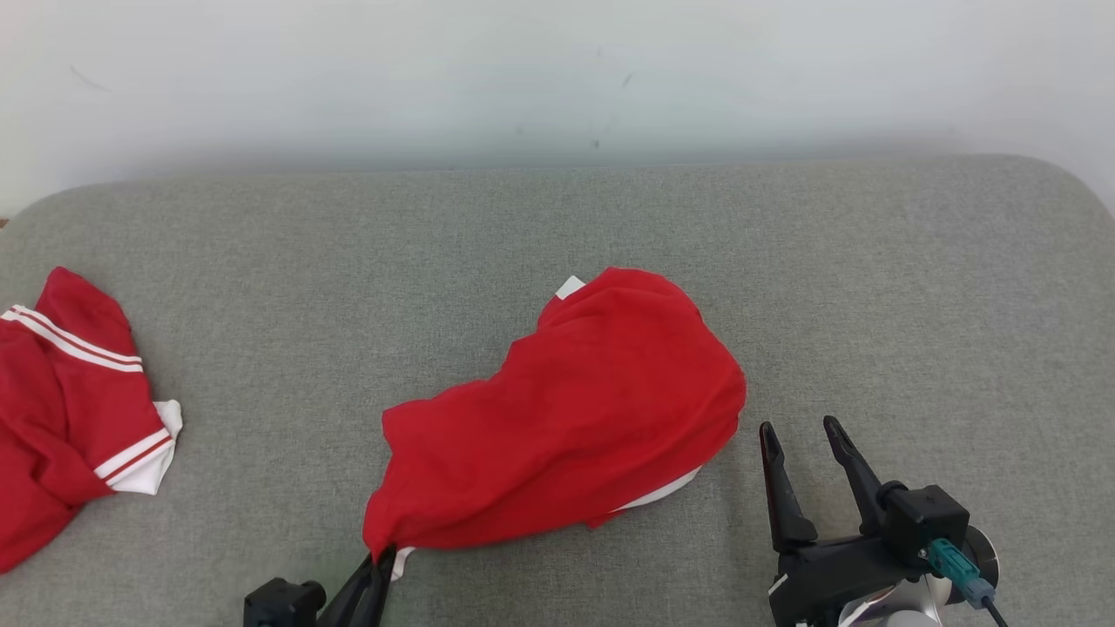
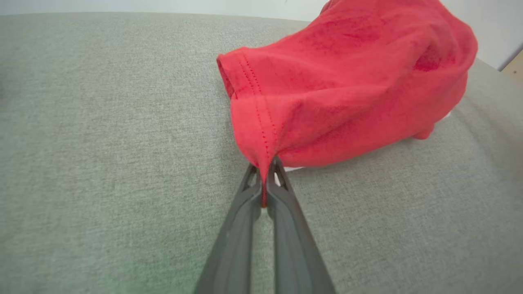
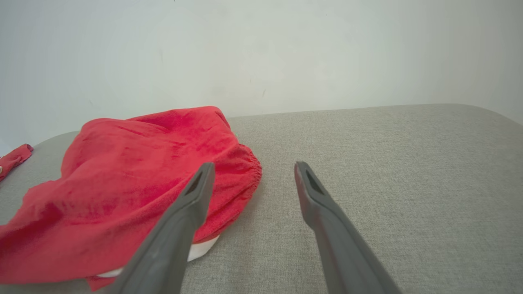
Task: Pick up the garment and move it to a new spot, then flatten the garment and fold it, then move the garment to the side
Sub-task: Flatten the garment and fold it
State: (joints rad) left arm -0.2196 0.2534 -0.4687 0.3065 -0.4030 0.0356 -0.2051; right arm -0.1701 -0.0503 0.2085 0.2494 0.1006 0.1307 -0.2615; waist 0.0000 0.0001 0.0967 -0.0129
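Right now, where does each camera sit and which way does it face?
Head view: on the head, facing forward and down at the grey cushion; left end effector at the bottom edge, right end effector lower right.
Left wrist view: on the left wrist, looking low along its shut fingers at the hem of the red garment they pinch.
Right wrist view: on the right wrist, looking along its open fingers across the cushion toward the wall.
Shared: both wrist views see the red garment, from opposite sides.
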